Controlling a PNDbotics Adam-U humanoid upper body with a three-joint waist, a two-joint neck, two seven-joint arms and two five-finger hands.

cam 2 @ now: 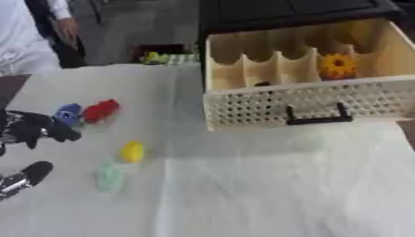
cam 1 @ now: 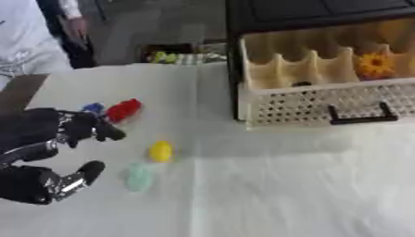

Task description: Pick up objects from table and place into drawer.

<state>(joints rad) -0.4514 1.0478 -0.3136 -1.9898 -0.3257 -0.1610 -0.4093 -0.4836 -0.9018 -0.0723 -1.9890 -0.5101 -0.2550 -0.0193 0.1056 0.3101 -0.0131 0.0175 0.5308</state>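
My black left hand (cam 1: pixel 48 152) hangs open and empty, so I should close thumb and fingers squarely around the small yellow rounded object (cam 1: pixel 160 151), avoiding the pale green one (cam 1: pixel 139 176).

The drawer (cam 2: pixel 304 107) stands open on the white tabletop (cam 2: pixel 267 185), with an orange flower (cam 2: pixel 338 65) in one compartment. To the left of the drawer lie a red toy (cam 2: pixel 100 110), a blue toy (cam 2: pixel 68 114), a yellow toy (cam 2: pixel 132 151) and a pale green toy (cam 2: pixel 109 177). Farther left, the left hand (cam 2: pixel 32 129) shows at the edge, its fingers curved, holding nothing.
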